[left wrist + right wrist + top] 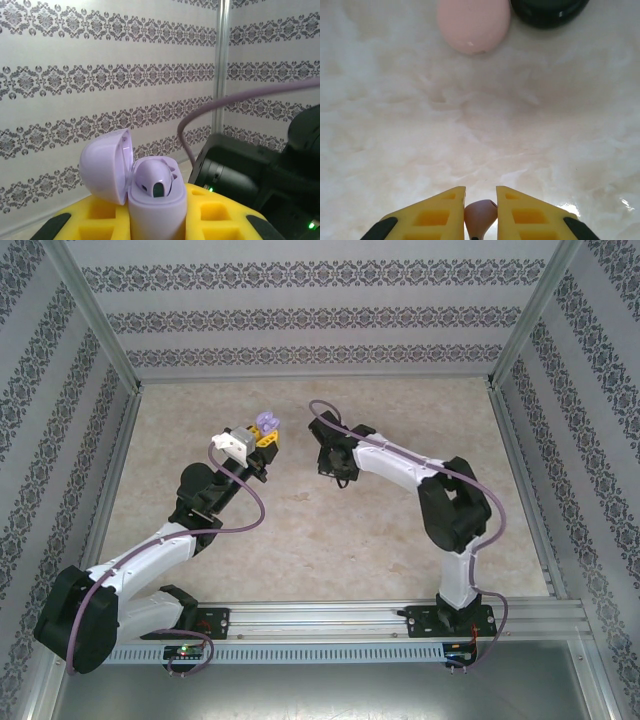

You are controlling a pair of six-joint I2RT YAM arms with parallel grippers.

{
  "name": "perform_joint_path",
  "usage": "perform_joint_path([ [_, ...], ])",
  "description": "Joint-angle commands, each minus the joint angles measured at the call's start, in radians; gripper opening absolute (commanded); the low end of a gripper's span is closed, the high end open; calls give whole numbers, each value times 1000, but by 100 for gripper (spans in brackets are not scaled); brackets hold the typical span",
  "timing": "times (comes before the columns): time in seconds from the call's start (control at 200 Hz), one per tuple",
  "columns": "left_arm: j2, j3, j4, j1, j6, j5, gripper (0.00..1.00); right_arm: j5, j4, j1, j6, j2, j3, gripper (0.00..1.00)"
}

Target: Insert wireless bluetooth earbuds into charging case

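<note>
A pale marbled worktop (470,125) sits between walls (75,75) papered in grey damask bands, with a metal post (222,75) at the corner. The left fingers (100,220) clench an open lilac case (157,212) with what looks like a lilac earbud (155,177) seated inside. The right fingers (435,215) pinch a pale pink earbud (480,212) low over the worktop, well apart from a pink case (473,22) and a black case (550,10).

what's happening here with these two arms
The left gripper holds a lilac case up, its lid open and one lilac earbud sitting inside. The right gripper is low over the table, holding a pale pink earbud. A pink case and a black case lie on the table ahead of it.
</note>
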Motion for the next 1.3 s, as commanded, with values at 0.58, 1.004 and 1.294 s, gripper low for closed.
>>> perform_joint_path([
  [0.58,33,85,-35,14,7,217,0,36,56,29,-170,-460,27,20],
  [1.004,126,153,-59,-37,73,332,0,34,154,115,-297,-617,24,21],
  [1.294,182,203,-51,-74,109,342,0,76,238,198,-370,-653,-30,21],
])
